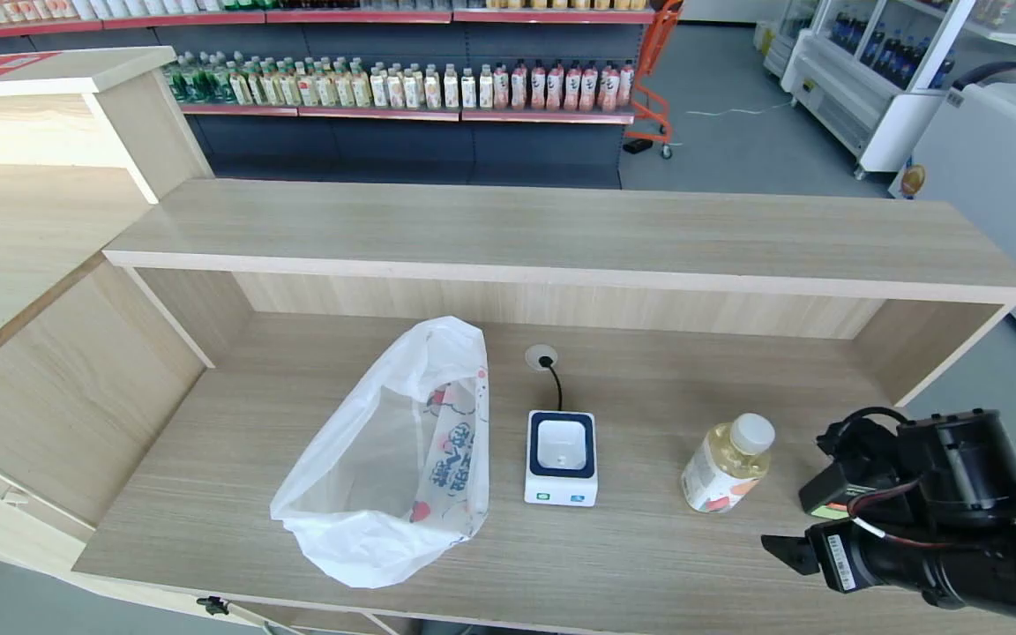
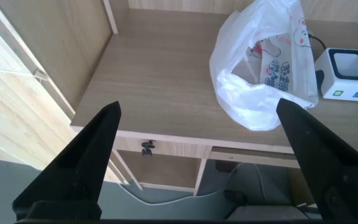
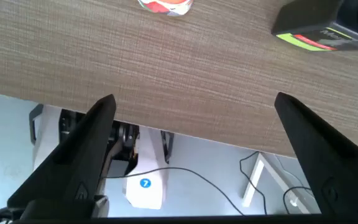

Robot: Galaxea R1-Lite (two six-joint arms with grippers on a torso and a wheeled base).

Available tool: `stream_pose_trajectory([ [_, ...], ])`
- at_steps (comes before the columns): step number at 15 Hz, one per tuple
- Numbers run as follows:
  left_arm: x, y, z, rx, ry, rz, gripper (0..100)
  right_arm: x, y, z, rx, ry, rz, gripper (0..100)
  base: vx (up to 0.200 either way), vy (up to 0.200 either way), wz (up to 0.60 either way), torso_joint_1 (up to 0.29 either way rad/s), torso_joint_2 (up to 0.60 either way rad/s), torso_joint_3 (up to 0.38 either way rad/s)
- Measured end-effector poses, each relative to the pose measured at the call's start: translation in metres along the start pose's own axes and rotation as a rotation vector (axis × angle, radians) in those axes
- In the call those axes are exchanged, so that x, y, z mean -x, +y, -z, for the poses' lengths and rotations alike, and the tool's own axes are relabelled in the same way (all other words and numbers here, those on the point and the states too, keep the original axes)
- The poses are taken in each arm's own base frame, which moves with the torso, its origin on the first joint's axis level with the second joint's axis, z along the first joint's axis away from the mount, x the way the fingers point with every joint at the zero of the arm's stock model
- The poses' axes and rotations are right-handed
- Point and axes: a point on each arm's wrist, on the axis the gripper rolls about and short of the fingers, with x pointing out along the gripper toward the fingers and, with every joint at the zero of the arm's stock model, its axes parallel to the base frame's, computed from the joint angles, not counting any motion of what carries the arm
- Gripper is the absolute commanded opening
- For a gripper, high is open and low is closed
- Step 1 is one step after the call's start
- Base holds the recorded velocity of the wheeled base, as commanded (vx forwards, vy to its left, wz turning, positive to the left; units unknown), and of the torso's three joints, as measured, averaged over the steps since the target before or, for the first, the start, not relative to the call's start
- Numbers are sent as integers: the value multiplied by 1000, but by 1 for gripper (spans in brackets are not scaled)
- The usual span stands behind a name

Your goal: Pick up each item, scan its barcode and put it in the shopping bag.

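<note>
Head view first: the bottle (image 1: 728, 463) sits on the surface (image 1: 631, 556), right of the scanner (image 1: 561, 457) and just ahead of the right arm (image 1: 940, 520). It looks to be standing, white cap (image 1: 751, 433) up, so the long axis runs vertical. Pale liquid fills it, so reckon on some weight. Smooth round plastic, firm enough but liable to slip, and best taken across the labelled belly, low and square. The shopping bag (image 1: 393, 467) lies left of the scanner, thin floppy film, mouth gaping towards the near left, its length running front to back.

Over to the left wrist view: the left pincer (image 2: 197, 109) hangs off the near edge with both fingers spread wide and nothing between them. The bag's mouth faces this way, print showing inside, the scanner just beyond it.

Right wrist view now: the right pincer (image 3: 194, 106) is spread wide too, empty, over the near edge. The bottle's foot peeks in farther along the surface, well apart from the fingers
</note>
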Motion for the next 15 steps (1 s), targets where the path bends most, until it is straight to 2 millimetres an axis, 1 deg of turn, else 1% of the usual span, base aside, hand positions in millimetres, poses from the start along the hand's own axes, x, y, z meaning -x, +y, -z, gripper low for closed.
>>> stream_pose_trajectory([
  [3,0,0,0,0,0,0,100,-27,7,-5,-1,-97,-9,100,0,0,0,0,0,0],
  [6,0,0,0,0,0,0,100,-46,14,-5,3,-151,-22,100,0,0,0,0,0,0],
  [11,0,0,0,0,0,0,100,-69,26,-4,24,-231,-44,100,0,0,0,0,0,0],
  [15,0,0,0,0,0,0,100,-82,32,-3,89,-234,-46,100,0,0,0,0,0,0],
])
